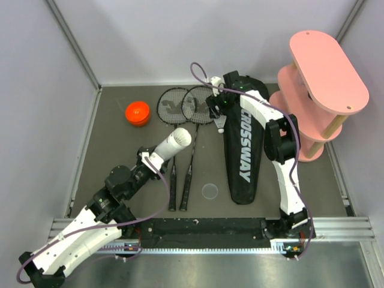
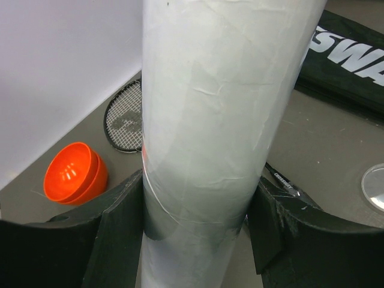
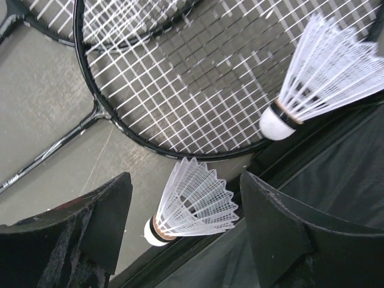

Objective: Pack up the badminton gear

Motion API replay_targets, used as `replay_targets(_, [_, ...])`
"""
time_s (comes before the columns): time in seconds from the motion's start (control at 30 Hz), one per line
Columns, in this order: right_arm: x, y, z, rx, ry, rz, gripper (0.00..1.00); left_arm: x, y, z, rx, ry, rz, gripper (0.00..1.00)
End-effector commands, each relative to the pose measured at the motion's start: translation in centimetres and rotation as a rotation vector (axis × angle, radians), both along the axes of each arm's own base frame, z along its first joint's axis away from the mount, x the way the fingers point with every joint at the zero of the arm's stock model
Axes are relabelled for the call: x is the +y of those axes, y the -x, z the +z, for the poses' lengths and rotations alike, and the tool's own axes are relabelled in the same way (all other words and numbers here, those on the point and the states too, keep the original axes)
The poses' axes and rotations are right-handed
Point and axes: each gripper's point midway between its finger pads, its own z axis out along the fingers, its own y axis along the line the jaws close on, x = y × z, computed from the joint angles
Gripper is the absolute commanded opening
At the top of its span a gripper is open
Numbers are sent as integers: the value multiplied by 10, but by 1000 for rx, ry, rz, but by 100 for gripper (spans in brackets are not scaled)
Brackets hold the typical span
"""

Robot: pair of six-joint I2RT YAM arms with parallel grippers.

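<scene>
Between the wide right fingers [image 3: 90,228] lies a shuttlecock [image 3: 192,207]; left fingers [image 2: 114,240] clamp the tube [image 2: 210,138].

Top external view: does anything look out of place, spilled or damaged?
The white tube is held tilted in the left end effector with no cap on it, while the orange bowls sit apart near the far left corner. Nothing looks spilled or damaged.

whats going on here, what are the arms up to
The left gripper is shut on the white tube, holding it tilted above the table; its clear cap lies apart, off the tube. The right gripper is open over a shuttlecock beside the black bag, not gripping it. Both rackets lie on the table, unpacked.
</scene>
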Motion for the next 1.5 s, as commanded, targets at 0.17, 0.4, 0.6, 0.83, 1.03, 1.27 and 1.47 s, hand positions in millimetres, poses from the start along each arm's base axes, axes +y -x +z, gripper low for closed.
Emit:
replay_targets(0.17, [1,19,-7,54,33,103,57,-6,-3,27,-81,56,-15,0])
replay_targets(0.4, [-5,27,-6,76,55,103,20,-6,-2,28,-79,56,-18,0])
replay_targets(0.6, [-6,32,11,80,35,65,0,-6,0,30,-84,62,-26,0])
replay_targets(0.83, [-9,54,86,51,-71,-101,0,-5,1,31,-85,72,-26,0])
replay_targets(1.03, [-8,101,151,-97,-115,-193,0,-5,1,31,-81,71,-27,0])
replay_targets(1.27, [8,179,241,-212,-479,-133,0,-3,-3,27,-69,57,-1,0])
replay_targets(1.47, [26,260,302,-280,-823,135,0,6,-19,9,-4,-16,104,0])
